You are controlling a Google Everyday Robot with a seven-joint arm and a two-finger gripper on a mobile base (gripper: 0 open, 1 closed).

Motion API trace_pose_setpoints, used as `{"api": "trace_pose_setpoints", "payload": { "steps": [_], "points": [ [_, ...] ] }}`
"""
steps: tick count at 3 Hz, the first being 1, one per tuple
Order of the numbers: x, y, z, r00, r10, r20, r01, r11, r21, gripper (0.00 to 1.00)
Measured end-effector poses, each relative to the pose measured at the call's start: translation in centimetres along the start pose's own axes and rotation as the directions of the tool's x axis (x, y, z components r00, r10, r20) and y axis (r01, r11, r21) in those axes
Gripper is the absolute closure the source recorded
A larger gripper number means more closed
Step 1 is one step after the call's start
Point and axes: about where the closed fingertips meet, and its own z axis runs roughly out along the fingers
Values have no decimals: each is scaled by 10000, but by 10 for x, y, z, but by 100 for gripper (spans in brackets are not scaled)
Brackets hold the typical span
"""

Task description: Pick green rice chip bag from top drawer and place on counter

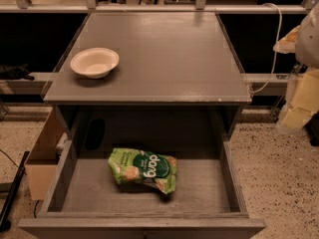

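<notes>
The green rice chip bag [143, 169] lies crinkled on the flat bottom of the open top drawer [214, 190], left of its middle and about halfway back. The drawer is pulled out toward me below the counter [169, 59], the flat grey top of the cabinet. My gripper [298, 111] appears as a pale shape at the right edge of the view. It hangs beside the cabinet, outside the drawer, well to the right of the bag and above it. It holds nothing that I can see.
A white bowl [94, 62] stands on the counter's left side near its front edge. A wooden box [42, 153] sits on the speckled floor left of the drawer. A white cable [271, 49] hangs at the right behind the counter.
</notes>
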Motion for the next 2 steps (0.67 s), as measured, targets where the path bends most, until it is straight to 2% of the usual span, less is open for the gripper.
{"api": "trace_pose_setpoints", "payload": {
  "steps": [1,2],
  "points": [
    [0,0,0,10000,0,0,0,10000,0,0],
    [0,10,2,9981,316,526,-322,9994,104,0]
  ]
}}
